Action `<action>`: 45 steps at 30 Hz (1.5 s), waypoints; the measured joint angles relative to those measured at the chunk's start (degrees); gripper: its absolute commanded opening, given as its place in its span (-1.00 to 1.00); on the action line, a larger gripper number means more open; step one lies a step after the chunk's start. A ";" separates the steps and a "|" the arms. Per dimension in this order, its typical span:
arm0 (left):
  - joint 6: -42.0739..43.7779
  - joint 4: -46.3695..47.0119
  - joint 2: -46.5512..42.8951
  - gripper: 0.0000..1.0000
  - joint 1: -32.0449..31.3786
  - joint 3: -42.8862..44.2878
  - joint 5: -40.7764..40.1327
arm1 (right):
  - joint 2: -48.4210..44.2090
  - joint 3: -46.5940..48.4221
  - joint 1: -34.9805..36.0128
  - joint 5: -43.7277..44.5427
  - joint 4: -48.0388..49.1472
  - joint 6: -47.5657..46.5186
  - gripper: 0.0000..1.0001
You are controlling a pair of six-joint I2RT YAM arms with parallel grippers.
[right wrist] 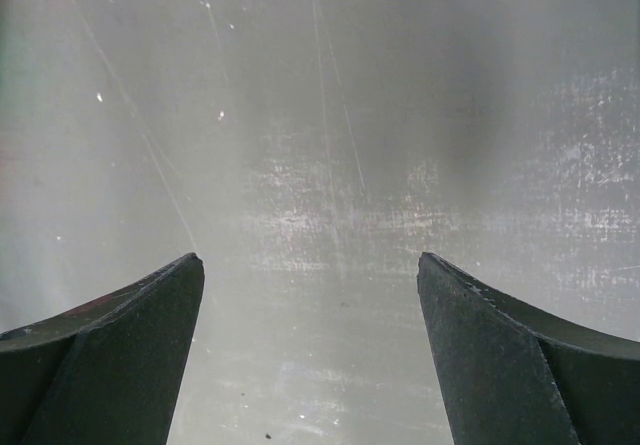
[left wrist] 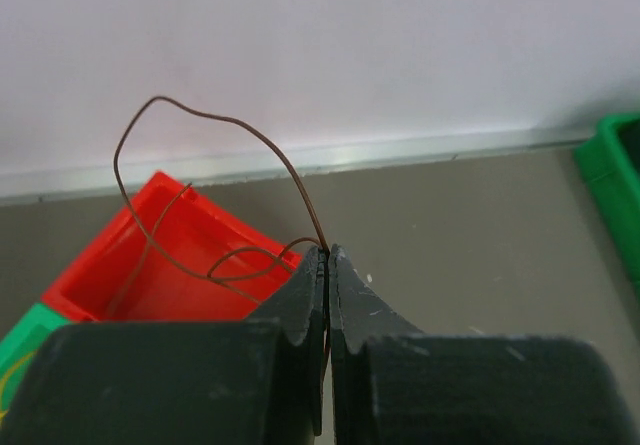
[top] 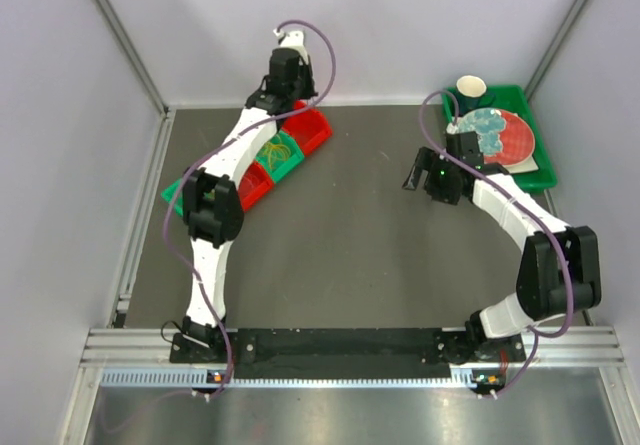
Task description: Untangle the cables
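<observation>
While the left gripper (left wrist: 327,253) is clamped shut on a thin dark brown cable (left wrist: 232,120), holding it up above the red bin (left wrist: 170,265), the job looks only partly done, tbh. That one strand seems to be separated from the rest. A yellow tangle (top: 272,153) sits curled up in the green bin (top: 295,150) right beside the red bin, on the side nearer the arm bases, so most of the sorting is probably left. Any orange or red cords are too small to make out from above. The brown cable has no real straight axis. It leaves the pinch point, climbs up and arcs over to the left across the red bin, then drops toward that bin's inside, with a smaller loop curling just beside the fingertips. So roughly it runs from the jaws out over the bin and down. Whether its far end rests in the red bin or just dangles over it, can't tell. The right gripper (right wrist: 310,257) hangs well off to the right of the red bin over the grey table (right wrist: 320,115), jaws spread wide with nothing between them.
</observation>
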 measured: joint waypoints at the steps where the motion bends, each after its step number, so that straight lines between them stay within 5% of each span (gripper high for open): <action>1: -0.04 0.37 1.84 -1.00 0.09 0.02 0.00 | 0.26 0.00 0.00 0.00 -0.04 0.00 0.73; 18: -5.79 -1.46 18.75 -1.00 4.13 5.20 2.19 | 0.72 0.00 0.02 0.28 -0.28 -0.04 0.72; 34: -6.05 6.05 0.92 -1.00 4.15 -28.06 5.20 | 1.75 0.02 2.32 0.44 -0.24 0.44 0.72; 43: -5.99 2.38 -10.51 -1.00 3.82 -43.01 6.62 | 1.77 0.04 3.30 0.44 -0.07 0.70 0.72; 45: -5.97 1.18 -11.85 -0.67 3.65 -43.93 6.54 | 1.77 0.15 3.50 0.44 -0.07 0.79 0.72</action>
